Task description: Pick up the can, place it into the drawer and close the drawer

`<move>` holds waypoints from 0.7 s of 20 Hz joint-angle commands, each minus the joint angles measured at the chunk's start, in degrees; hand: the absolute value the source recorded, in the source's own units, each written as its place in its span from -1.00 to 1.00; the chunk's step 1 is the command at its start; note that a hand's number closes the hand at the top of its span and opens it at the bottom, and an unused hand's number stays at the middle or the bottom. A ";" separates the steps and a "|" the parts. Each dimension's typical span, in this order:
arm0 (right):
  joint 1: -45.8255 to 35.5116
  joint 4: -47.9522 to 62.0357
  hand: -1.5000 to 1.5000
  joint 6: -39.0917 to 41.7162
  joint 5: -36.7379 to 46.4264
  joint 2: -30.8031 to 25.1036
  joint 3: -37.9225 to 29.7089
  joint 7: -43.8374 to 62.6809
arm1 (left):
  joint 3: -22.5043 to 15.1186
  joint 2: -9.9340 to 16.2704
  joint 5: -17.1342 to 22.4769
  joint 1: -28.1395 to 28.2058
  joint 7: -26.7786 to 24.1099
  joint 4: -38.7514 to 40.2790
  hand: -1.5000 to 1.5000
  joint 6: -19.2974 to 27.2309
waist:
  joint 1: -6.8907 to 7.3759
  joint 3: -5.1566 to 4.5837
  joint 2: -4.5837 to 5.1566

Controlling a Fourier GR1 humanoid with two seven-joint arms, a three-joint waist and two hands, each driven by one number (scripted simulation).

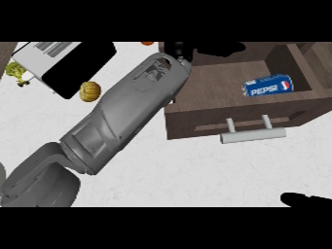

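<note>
Head view, one frame. Can [268, 86] lay on its side inside the open drawer [197, 113], blue w/ "PEPSI" lettering facing up, toward the drawer's right part, near the right wall. Nothing touched the can.

Left forearm [125, 112] ran diagonally from lower left up to the drawer's upper-left corner. Left hand [177, 50] showed only as a dark shape at that corner, beyond the forearm's end; fingers' state: couldn't tell, mostly hidden by the wrist and dark against dark wood. The can sat to the right of and below that hand, well apart from it, w/ bare drawer floor between.

Right hand [313, 200] appeared at the lower right edge as a black sliver over the white bench [197, 170]; only a bit of it in view, so fingers' state: couldn't tell. Drawer front w/ its pale bar handle [251, 134] lay above and left of this hand, apart from it.

Drawer was pulled out, front panel toward the lower edge of view, handle untouched.

Other items, all left of the left hand on the bench: toaster-like appliance [61, 61], white and black, near upper left; small orange pumpkin-like thing [89, 91] just beside its lower right corner; yellow-green object [16, 71] at the appliance's left side. Small orange item [147, 43] at the top edge, just left of the left hand, partly cut off.
</note>
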 commanded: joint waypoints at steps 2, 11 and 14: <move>-2.24 1.92 -1.00 -1.52 11.42 -1.66 4.85 -2.29 | 0.61 0.00 2.07 -2.37 -0.43 -0.39 -1.00 0.40 | 1.21 0.01 -0.03; -4.96 8.63 -1.00 -4.91 32.82 -5.17 12.78 -1.09 | 0.39 0.00 1.42 -2.12 0.43 -1.04 -1.00 1.64 | 4.95 -0.06 -1.18; -5.24 17.09 -1.00 -8.74 37.83 -5.18 14.98 -5.72 | 0.48 0.00 1.10 -0.57 -0.38 -1.93 -1.00 3.36 | 5.36 -0.01 -1.10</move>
